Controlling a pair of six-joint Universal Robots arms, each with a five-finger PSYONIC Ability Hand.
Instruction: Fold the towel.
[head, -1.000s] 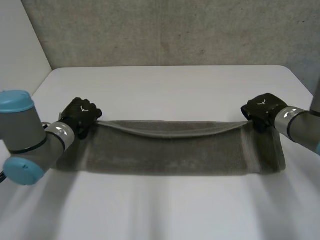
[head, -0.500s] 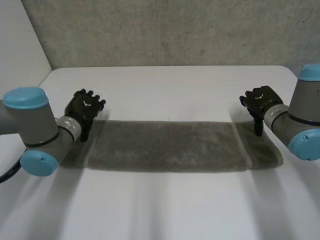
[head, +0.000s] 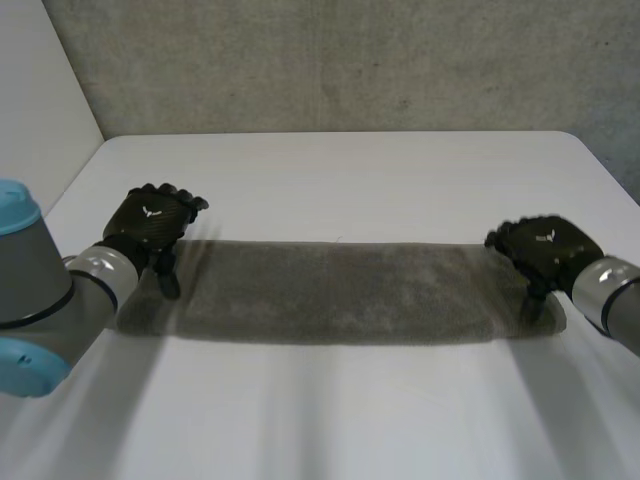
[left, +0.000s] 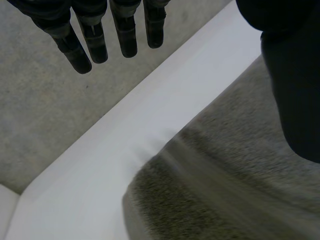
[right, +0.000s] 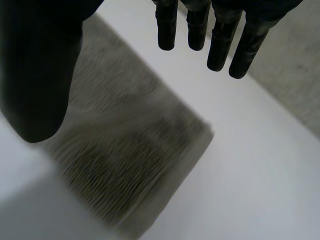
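Where the towel (head: 330, 290) lies: flat on the white table (head: 350, 170), a long grey band across its middle. The long sides run parallel to the table's far edge and the short ends point toward its left and right edges.
Towel layers: the band is narrow and its right end looks thick at the rim in the right wrist view. Judged to be one lengthwise fold already laid, though not certain.
Left hand (head: 150, 222): above the towel's left end, near its far corner. Fingers (left: 95, 35) are straight and well apart from the thumb, with nothing between them; the hand is empty.
Right hand (head: 545, 245): above the towel's right end. Fingers (right: 200, 25) are straight, the thumb is apart, and it holds nothing; the cloth lies below the palm.
Why so placed: one hand per end keeps the long band square, and each is near a corner it could pinch.
Step judged: between folds; the crosswise fold is not yet made.
Next move calls for: a firm pinch through both layers at one end, then carrying that end over to the other.
Risk: catching only the upper layer would pull the fold open.
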